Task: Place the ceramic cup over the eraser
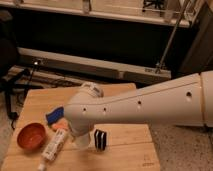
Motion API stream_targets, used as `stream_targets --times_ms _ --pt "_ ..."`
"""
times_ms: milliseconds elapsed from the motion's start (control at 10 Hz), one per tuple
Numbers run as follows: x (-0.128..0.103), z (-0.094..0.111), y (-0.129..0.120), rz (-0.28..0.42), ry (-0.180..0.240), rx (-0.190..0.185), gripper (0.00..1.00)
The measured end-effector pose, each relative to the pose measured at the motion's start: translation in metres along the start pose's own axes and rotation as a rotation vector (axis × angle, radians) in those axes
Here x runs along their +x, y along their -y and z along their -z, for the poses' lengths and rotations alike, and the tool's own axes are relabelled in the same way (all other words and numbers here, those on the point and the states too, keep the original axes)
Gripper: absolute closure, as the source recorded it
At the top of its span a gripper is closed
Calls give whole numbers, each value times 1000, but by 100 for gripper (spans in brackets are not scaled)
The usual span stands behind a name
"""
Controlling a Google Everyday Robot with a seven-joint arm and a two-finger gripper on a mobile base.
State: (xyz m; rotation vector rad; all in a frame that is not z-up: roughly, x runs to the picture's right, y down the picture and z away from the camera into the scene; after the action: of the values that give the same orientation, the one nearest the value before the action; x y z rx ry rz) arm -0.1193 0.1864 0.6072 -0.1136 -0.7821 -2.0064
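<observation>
Sitting under closed jaws behind the arm [140, 105], ceramic cup [82, 141] beside eraser [100, 139]

On the table [125, 156], the bowl [31, 136] lies left, the tube [54, 146] just right of it, the flat block [54, 115] behind the tube. The gripper [80, 134], under the end of the arm [145, 105], holds the ceramic cup [83, 142] between the tube and the eraser [100, 139].

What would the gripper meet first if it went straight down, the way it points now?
Probably the wooden table: the gripper, tucked under the arm, points down, shut on the ceramic cup, close beside the eraser. Depth is unclear, so the cup might clip the eraser.
</observation>
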Motion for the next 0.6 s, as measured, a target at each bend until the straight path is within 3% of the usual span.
stream_targets --times_ms 300,600 --pt "8 10 -2 -13 -18 -20 100" --pt "0 46 -39 -107 -37 -96 100"
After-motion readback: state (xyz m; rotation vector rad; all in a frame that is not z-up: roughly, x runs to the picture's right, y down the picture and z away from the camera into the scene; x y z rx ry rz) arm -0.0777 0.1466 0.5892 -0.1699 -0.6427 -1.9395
